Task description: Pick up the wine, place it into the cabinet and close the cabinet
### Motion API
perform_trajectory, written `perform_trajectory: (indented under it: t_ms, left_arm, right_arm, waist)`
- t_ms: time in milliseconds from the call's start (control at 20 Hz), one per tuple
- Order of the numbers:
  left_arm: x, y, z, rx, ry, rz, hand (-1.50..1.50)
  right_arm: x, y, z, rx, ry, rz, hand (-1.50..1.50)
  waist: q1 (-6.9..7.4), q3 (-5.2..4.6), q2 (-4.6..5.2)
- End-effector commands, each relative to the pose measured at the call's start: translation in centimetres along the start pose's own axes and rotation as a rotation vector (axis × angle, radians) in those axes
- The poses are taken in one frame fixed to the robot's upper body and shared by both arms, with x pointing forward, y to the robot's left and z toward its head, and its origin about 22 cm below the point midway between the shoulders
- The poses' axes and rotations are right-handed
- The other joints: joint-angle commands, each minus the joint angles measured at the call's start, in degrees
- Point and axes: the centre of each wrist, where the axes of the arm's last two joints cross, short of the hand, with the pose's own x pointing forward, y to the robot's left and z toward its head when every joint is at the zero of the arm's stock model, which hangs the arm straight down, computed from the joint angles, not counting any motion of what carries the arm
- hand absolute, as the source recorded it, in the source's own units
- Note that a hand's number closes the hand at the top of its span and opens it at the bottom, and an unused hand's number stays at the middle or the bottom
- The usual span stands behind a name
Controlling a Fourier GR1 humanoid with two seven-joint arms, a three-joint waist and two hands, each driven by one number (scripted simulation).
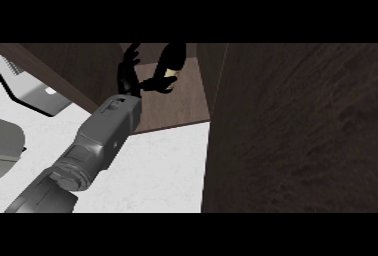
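Observation:
The wine bottle (pixel 175 56), dark with a pale label, stands upright on the shelf (pixel 177 107) inside the dark wooden cabinet. My left hand (pixel 133 70) is inside the cabinet just left of the bottle, its forearm coming in from the lower left. The fingers (pixel 132 54) point up and stand apart from the bottle, with bare shelf showing between them. Only the thumb (pixel 157 83) reaches across to the bottle's lower part by the label. The cabinet door (pixel 295 130) is swung open and fills the right side of the view. My right hand does not show.
White counter top (pixel 166 170) lies below the cabinet. The cabinet's left wall (pixel 70 70) runs diagonally at upper left. A grey appliance with a black edge (pixel 40 95) and a grey rounded object (pixel 9 145) sit at the left.

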Motion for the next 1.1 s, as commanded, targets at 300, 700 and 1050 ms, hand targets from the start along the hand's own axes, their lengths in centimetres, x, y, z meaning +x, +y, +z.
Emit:
perform_trajectory:
  t_ms: [300,700,1050]
  left_arm:
    - [-0.2,3.5,-2.4,-0.051,-0.096,-0.062,-1.5]
    - [1.7,1.3,-1.5,-0.345,-0.222,0.274,-1.5]
    - [3.1,-1.0,-0.3,-0.458,-0.289,0.561,-1.5]
  right_arm:
    - [0.4,0.6,0.3,0.021,-0.005,0.001,-1.5]
    - [0.9,0.3,0.6,-0.032,-0.004,-0.002,-1.5]
    - [1.2,0.1,1.9,-0.067,0.014,-0.008,-1.5]
  waist:
    - [1.86,-0.15,-0.61]
    - [4.53,-0.24,-2.11]
    - [6.89,0.01,-3.26]
